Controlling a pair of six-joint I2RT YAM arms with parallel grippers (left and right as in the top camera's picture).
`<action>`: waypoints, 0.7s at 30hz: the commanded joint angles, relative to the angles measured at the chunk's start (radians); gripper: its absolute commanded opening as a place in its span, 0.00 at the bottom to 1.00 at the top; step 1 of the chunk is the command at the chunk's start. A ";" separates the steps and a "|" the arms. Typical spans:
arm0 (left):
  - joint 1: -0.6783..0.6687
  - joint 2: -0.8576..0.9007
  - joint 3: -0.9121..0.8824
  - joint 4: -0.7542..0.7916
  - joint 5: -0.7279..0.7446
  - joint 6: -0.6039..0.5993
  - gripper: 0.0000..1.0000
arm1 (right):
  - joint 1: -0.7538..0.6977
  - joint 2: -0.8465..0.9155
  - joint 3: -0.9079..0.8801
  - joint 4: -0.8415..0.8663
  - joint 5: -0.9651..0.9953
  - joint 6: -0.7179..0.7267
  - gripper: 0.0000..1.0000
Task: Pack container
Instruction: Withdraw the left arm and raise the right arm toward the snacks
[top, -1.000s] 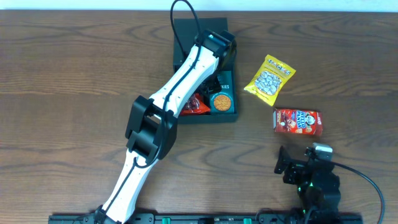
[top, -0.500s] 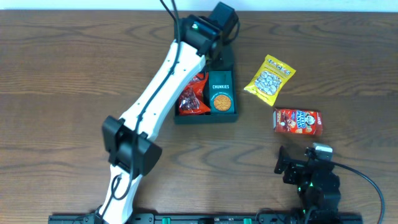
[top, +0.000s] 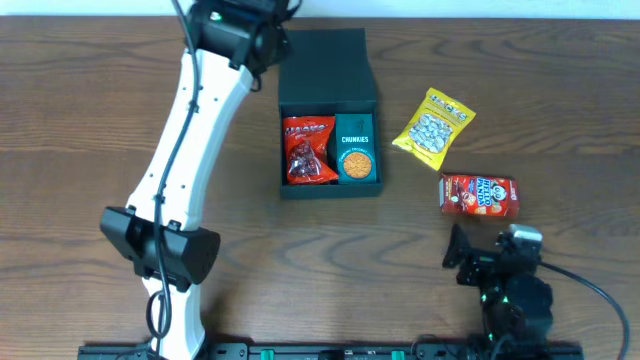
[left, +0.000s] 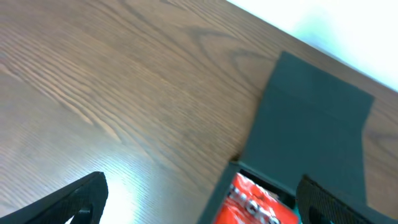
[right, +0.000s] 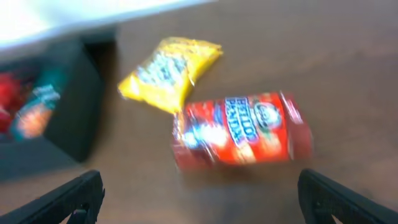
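Container (top: 325, 65) open, CHUNKIES box (top: 354, 148) inside beside a red packet (top: 308, 150). HELLO PANDA box (top: 479, 194) lies right, on the counter (top: 560, 120). Left pincer (left: 202, 202), right pincer (right: 199, 196): both released.

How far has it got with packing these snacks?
About halfway. Done: the red packet and the Chunkies box lie side by side in the open container. In hand: nothing; the left hand and right hand are both open and empty. Left: the yellow packet and the Hello Panda box lie on the table outside it, and the lid is open.
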 joint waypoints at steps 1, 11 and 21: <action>0.021 -0.017 0.020 -0.007 -0.023 0.018 0.98 | 0.006 -0.006 -0.003 0.095 -0.051 0.127 0.99; 0.038 -0.017 0.020 -0.007 -0.020 0.026 0.98 | 0.006 -0.006 -0.004 0.181 -0.188 0.646 0.99; 0.038 -0.017 0.020 0.047 0.002 0.034 0.96 | 0.005 0.009 -0.005 0.277 -0.049 0.714 0.99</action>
